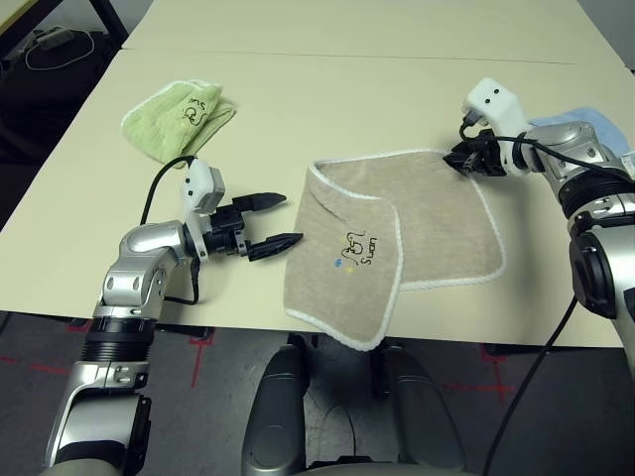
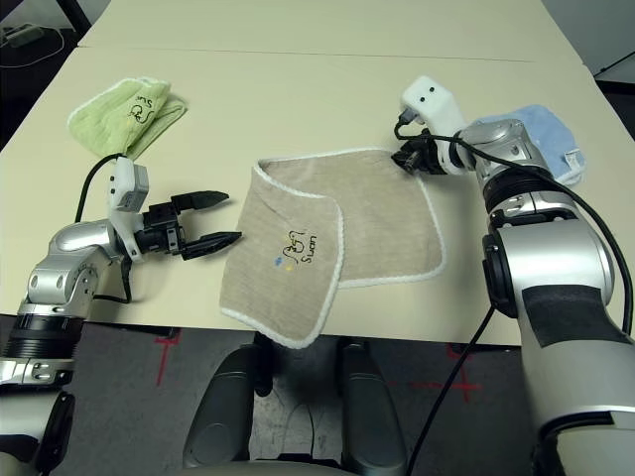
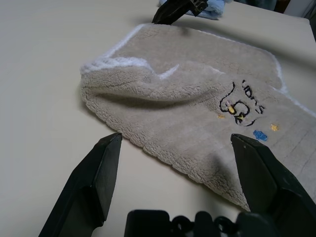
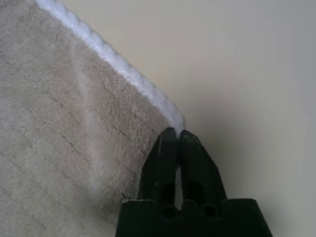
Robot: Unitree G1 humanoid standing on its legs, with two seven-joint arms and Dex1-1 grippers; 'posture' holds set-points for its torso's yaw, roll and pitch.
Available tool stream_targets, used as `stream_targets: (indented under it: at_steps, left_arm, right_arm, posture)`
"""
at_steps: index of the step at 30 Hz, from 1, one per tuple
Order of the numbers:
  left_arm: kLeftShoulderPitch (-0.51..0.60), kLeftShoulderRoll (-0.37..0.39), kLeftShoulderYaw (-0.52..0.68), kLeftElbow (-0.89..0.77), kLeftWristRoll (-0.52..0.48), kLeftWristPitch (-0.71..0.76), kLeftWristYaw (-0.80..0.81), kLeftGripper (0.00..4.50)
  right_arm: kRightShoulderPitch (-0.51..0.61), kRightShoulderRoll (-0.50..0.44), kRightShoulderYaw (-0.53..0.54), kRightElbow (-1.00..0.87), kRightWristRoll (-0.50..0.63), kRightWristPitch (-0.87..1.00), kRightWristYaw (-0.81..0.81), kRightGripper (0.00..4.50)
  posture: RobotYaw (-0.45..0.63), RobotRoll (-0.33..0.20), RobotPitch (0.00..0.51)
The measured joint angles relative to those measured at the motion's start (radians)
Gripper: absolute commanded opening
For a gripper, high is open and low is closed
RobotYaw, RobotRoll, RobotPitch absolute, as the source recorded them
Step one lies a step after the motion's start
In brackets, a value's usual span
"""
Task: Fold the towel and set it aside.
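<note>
On the table (image 1: 298, 99), the towel (image 1: 437, 218) is spread near the front edge (left part folded over). Its far right corner is pinched by the right gripper (image 1: 464, 161); the left gripper (image 1: 280, 220) is held wide apart beside its left edge.

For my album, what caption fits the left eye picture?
Right fingers pinch shut at the tan towel's far corner while the open left fingers wait beside it.

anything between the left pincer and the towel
No, just bare table. The open left pincer hovers beside the beige towel's folded edge, clearest in the left wrist view.
</note>
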Motion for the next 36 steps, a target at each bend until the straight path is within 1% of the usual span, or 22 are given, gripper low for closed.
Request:
stream_targets:
  at_steps: [6, 10, 12, 14, 16, 20, 24, 27, 30, 32, 36]
  left_arm:
    - [-0.015, 0.0, -0.01, 0.008, 0.0, 0.0, -0.004, 4.5]
    - [-0.046, 0.0, -0.02, 0.045, 0.001, -0.005, -0.009, 4.5]
    - [-0.051, 0.001, -0.023, 0.054, 0.002, -0.011, -0.014, 4.5]
    - [-0.07, 0.001, -0.037, 0.086, 0.006, -0.017, -0.028, 4.5]
    - [-0.085, 0.0, -0.044, 0.1, 0.011, -0.024, -0.035, 4.5]
    - [-0.119, -0.006, -0.057, 0.148, 0.022, -0.047, -0.041, 4.5]
    - [-0.132, -0.019, -0.067, 0.183, 0.031, -0.065, -0.047, 4.5]
    - [-0.136, -0.025, -0.069, 0.207, 0.037, -0.076, -0.047, 4.5]
    - [-0.145, -0.039, -0.07, 0.212, 0.044, -0.09, -0.043, 4.5]
    - [-0.148, -0.041, -0.073, 0.216, 0.049, -0.096, -0.037, 4.5]
    - [-0.148, -0.044, -0.073, 0.236, 0.057, -0.104, -0.033, 4.5]
  right_arm:
    - [-0.003, -0.008, -0.015, 0.0, 0.013, 0.008, 0.016, 0.04]
    - [-0.002, -0.024, -0.052, 0.0, 0.047, 0.011, 0.041, 0.04]
    - [-0.002, -0.032, -0.083, 0.0, 0.075, 0.01, 0.051, 0.04]
    - [-0.002, -0.04, -0.147, -0.005, 0.137, -0.014, 0.078, 0.04]
    - [-0.002, -0.048, -0.185, -0.02, 0.178, -0.042, 0.095, 0.04]
    - [0.013, -0.053, -0.232, -0.052, 0.231, -0.122, 0.101, 0.04]
    - [0.033, -0.052, -0.253, -0.078, 0.267, -0.187, 0.092, 0.04]
    - [0.044, -0.048, -0.252, -0.093, 0.27, -0.259, 0.066, 0.04]
    - [0.038, -0.038, -0.238, -0.106, 0.255, -0.381, -0.009, 0.04]
    - [0.02, -0.033, -0.225, -0.106, 0.236, -0.445, -0.045, 0.04]
    - [-0.05, -0.028, -0.182, -0.106, 0.177, -0.585, -0.146, 0.04]
  posture:
    - [0.12, 0.0, 0.27]
    - [0.09, 0.0, 0.259]
    - [0.07, 0.0, 0.256]
    - [0.07, 0.0, 0.253]
    - [0.05, 0.0, 0.242]
    - [0.03, 0.0, 0.228]
    - [0.02, 0.0, 0.219]
    - [0.01, 0.0, 0.2]
    - [0.02, 0.0, 0.185]
    - [0.02, 0.0, 0.178]
    - [0.03, 0.0, 0.166]
